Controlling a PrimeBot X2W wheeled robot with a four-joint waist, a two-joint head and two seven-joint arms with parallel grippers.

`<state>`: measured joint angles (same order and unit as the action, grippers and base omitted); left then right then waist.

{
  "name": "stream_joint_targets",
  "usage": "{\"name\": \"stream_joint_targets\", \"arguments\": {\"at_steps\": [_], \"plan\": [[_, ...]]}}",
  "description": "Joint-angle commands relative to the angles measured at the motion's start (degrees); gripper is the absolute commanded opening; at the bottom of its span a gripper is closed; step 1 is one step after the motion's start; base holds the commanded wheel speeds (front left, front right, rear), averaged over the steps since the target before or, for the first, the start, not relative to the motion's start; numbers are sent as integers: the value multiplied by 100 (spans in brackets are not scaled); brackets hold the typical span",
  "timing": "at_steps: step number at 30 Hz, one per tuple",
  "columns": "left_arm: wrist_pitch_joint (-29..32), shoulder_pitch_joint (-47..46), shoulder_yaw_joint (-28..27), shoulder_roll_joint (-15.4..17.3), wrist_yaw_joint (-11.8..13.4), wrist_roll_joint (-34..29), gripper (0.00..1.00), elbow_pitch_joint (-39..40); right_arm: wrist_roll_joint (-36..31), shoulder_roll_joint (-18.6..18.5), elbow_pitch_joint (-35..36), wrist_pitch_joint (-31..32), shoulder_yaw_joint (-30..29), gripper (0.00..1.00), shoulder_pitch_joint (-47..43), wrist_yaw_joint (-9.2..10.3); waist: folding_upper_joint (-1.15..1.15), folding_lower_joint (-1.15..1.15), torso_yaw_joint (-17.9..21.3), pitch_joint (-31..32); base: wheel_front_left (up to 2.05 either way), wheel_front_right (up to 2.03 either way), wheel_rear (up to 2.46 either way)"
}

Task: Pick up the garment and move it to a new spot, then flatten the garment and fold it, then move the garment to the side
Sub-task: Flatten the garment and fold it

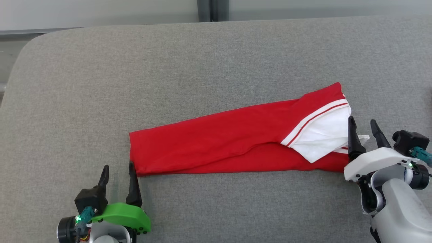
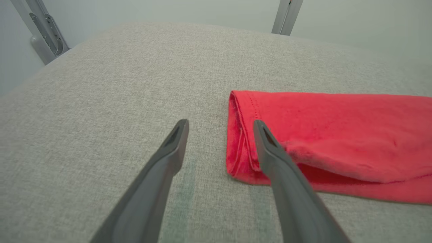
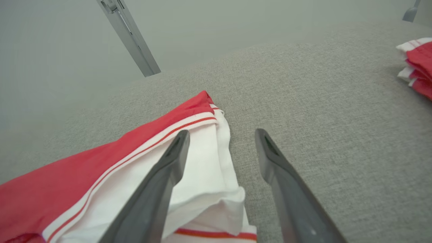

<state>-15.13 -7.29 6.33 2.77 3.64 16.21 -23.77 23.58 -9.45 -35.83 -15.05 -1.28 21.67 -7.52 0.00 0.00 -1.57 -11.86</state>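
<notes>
Head view: a red garment (image 1: 219, 141) lies as a long folded strip on a grey fabric-covered tabletop (image 1: 202, 60).
Surroundings: in the right wrist view a stack of folded red-and-white cloth (image 3: 416, 64) sits well apart from the garment, off its white end; a grey metal post (image 3: 130, 37) stands beyond the garment, past the tabletop's far edge.
Obstructions: nothing lies on top of the garment.
Long axis: runs across the robot's front; the end on the robot's right is angled slightly farther from the robot.
Ends: a stitched red hem (image 2: 236, 135) closes the end on the robot's left; a white panel (image 1: 324, 135) edged with red and white stripes lies at the other end.
Left gripper (image 1: 118, 165): just beside the garment's hem corner, jaws spread apart and empty, fingers pointing away from the robot. One finger (image 2: 280, 168) overlaps that corner in the left wrist view, though contact cannot be told. The other finger is over bare tabletop.
Right gripper (image 1: 361, 119): at the garment's white end, jaws spread apart and empty. One finger (image 3: 158, 189) is over the white panel, the other over bare tabletop beside the garment.
Right arm: pale forearm slants in from the near side of the garment's white end.
</notes>
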Motion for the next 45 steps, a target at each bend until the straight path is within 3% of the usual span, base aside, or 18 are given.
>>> {"name": "stream_joint_targets", "arguments": {"at_steps": [1, 11, 12, 15, 21, 27, 37, 45], "plan": [[3, 67, 0, 30, 53, 22, 100, 42, -73, 22, -169, -15, 46, 100, 27, 7, 0, 0, -66, -8, 0, 0, 0], [2, -59, 133, 28, 101, 109, 100, 124, -257, 106, -1795, 247, 343, 99, 498, 6, 0, 0, -320, -101, 0, 0, 0], [2, -63, 134, 28, 110, 112, 100, 133, -218, 132, -1896, 267, 412, 0, 509, 0, 0, 0, -330, -113, 0, 0, 0], [2, -57, 112, 28, 134, 119, 100, 146, -61, 127, -2016, 215, 514, 0, 558, 2, 0, 0, -330, -120, 0, 0, 0], [2, -57, 121, 27, 147, 150, 100, 119, 115, -314, -1872, 5, 179, 0, 711, 22, 0, 0, -241, -70, 0, 0, 0], [2, -111, 185, 30, 122, 176, 100, 88, -6, -294, -830, -16, -139, 0, 594, 8, 0, 0, -215, -16, 0, 0, 0], [3, -39, 367, 30, 91, 225, 100, 8, 585, -52, 830, 50, 1614, 0, 146, 3, 0, 0, -472, 129, 0, 0, 0], [3, -168, 668, 26, 42, 254, 100, -35, 1024, 153, 1136, 467, 2941, 0, 224, 3, 0, 0, -1011, 195, 0, 0, 0]]}}
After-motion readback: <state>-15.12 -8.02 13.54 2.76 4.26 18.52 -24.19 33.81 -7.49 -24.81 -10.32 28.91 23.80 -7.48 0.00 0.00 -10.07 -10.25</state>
